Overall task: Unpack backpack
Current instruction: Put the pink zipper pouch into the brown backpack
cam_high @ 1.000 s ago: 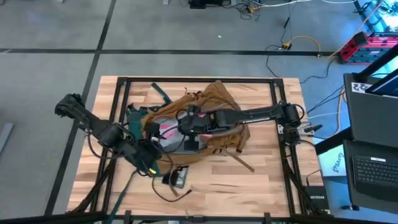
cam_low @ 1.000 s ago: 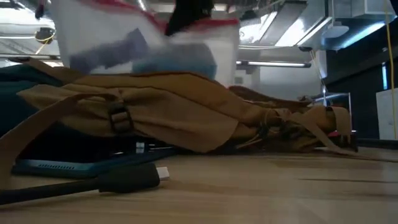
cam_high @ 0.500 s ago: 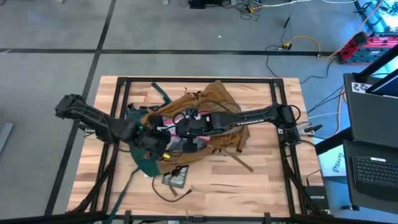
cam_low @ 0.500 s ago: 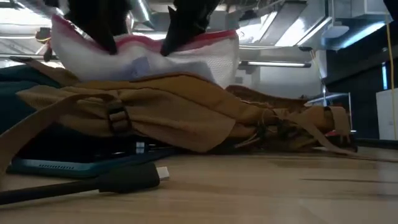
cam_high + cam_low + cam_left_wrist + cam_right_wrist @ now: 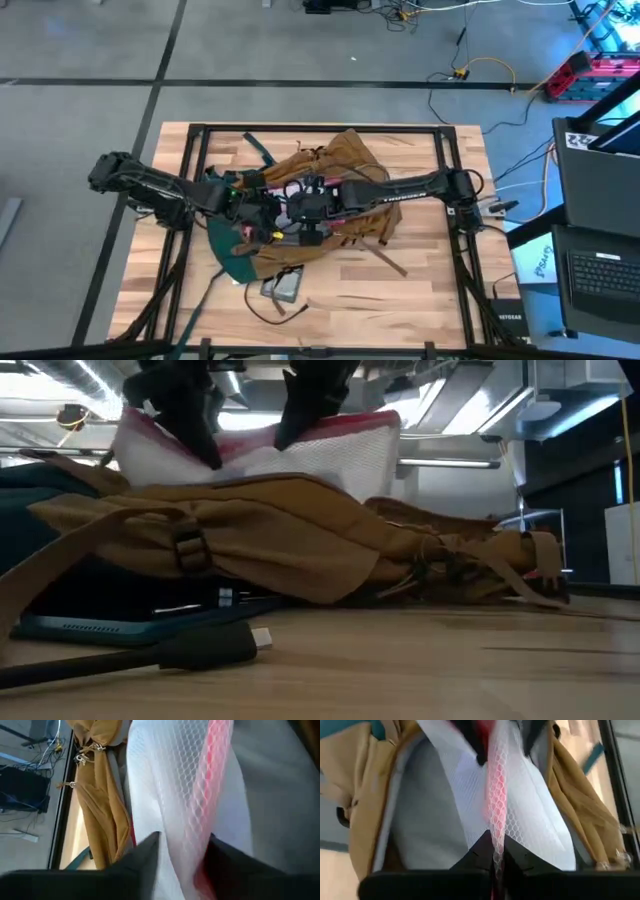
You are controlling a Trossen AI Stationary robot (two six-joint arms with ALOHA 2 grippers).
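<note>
Right gripper [image 5: 185, 430] [image 5: 305, 415] clamped on mesh pouch [image 5: 330, 455], left gripper open around it, above backpack [image 5: 270, 535].

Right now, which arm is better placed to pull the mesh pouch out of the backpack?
Probably the right gripper: its fingers are pinched on the mesh pouch at its pink edge. The left gripper straddles that edge above the backpack, apparently more loosely.

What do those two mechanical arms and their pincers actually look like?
Both arms are dark, slim and jointed. The right arm carries pale lettering along its forearm, too small to read, and thin cables run beside each arm. The left gripper and right gripper each end in two flat, matte black fingers.
</note>
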